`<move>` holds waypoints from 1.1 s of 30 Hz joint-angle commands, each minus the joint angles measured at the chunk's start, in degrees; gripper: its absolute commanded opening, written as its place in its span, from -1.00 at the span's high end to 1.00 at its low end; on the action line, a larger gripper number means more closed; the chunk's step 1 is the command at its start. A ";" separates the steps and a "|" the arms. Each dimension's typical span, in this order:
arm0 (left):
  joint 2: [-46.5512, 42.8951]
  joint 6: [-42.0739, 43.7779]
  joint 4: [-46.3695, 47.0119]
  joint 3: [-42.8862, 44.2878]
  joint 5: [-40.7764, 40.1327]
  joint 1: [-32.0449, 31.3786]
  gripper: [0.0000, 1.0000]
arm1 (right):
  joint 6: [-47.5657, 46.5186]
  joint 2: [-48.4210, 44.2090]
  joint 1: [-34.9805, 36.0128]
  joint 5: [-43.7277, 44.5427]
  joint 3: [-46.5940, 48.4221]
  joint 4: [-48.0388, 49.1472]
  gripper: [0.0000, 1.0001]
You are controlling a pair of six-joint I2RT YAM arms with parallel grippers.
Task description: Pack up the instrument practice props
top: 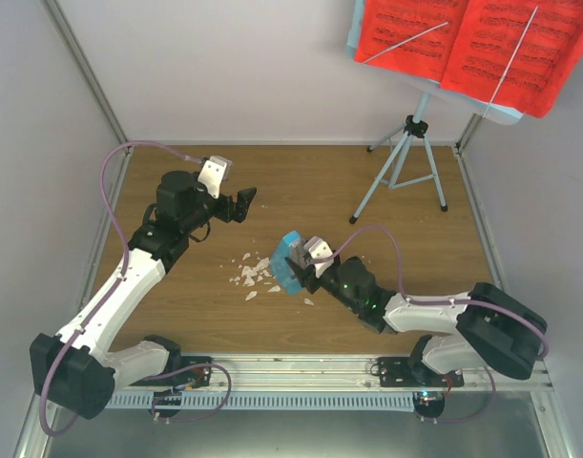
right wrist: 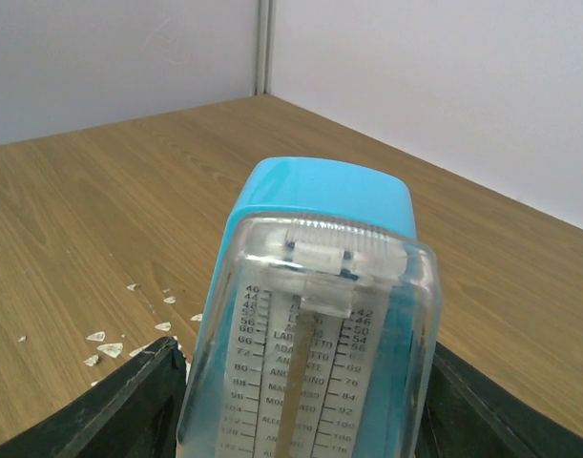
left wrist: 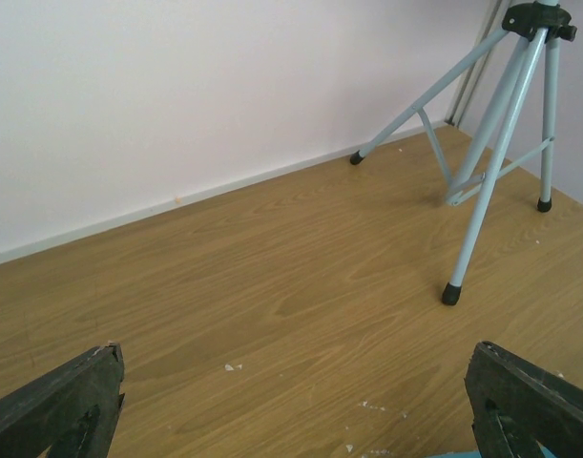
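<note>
My right gripper is opening around the small blue box at the middle of the table. In the right wrist view the blue box fills the space between the fingers, with a clear cover over a printed tempo scale on its front. The pale-blue music stand is at the back right on its tripod legs. Red sheet-music pages lie spread on its plate. My left gripper hangs open over bare wood left of centre, holding nothing.
Small white scraps lie scattered on the wood just left of the blue box, also seen as scraps in the right wrist view. White walls close the table on three sides. A metal rail runs along the near edge.
</note>
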 commanded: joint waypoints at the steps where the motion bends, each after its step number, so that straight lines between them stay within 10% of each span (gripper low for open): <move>1: 0.21 0.79 3.11 -0.37 0.38 0.27 -0.95 | -1.95 2.51 -0.09 -1.40 -1.94 -5.06 -0.23; 18: 0.30 0.80 3.08 -0.37 0.56 0.27 -0.95 | -0.95 4.46 0.00 -1.16 -1.74 -5.66 -0.38; 26: 0.24 0.75 2.99 -0.37 0.50 0.20 -0.95 | 1.69 3.34 0.04 1.26 -2.29 -6.35 -0.97; 33: 0.31 0.70 2.99 -0.37 0.67 0.23 -0.95 | 5.56 -2.37 0.00 3.33 -4.96 -8.12 -0.99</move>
